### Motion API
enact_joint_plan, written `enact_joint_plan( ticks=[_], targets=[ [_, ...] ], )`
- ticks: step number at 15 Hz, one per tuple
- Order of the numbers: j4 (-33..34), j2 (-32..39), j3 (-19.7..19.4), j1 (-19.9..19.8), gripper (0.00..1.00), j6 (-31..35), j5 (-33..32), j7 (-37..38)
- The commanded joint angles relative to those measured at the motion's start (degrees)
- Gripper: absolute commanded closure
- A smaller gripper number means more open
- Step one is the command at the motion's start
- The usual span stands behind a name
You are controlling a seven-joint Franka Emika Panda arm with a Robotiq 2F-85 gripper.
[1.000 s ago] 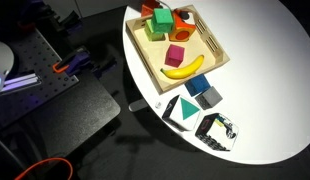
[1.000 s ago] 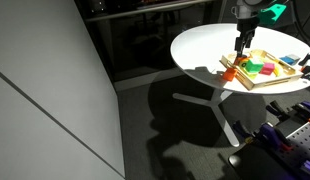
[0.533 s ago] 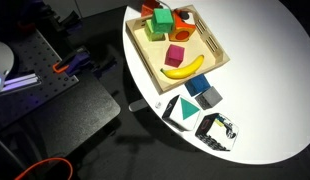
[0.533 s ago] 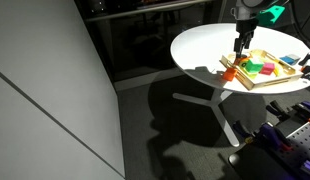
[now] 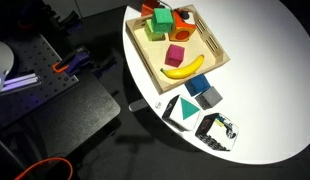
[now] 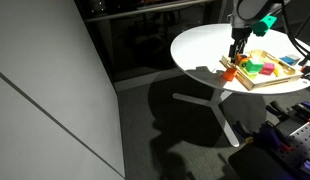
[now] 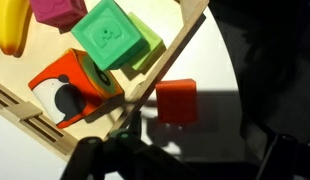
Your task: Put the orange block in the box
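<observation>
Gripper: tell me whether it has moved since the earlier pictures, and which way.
Yes. In an exterior view the gripper has shifted slightly left, toward the left corner of the box, which has not moved.

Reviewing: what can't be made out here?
State of gripper: tiny in an exterior view, dark and cut by the bottom edge in the wrist view.
Whether it touches the orange block: shadow hides this, wrist view.
Far end of the box: cut by the wrist view's top edge.
</observation>
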Motion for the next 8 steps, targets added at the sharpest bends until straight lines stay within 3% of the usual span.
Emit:
enact_joint_plan(
  ticks=[1,8],
  targets=[
    [-0.01,2.05,0.09,-0.67,0.0,2.75,-1.72,-0.78],
    [0.31,6.22,-0.86,-0.57,0.0,5.25,-5.32,-0.8]
  ],
)
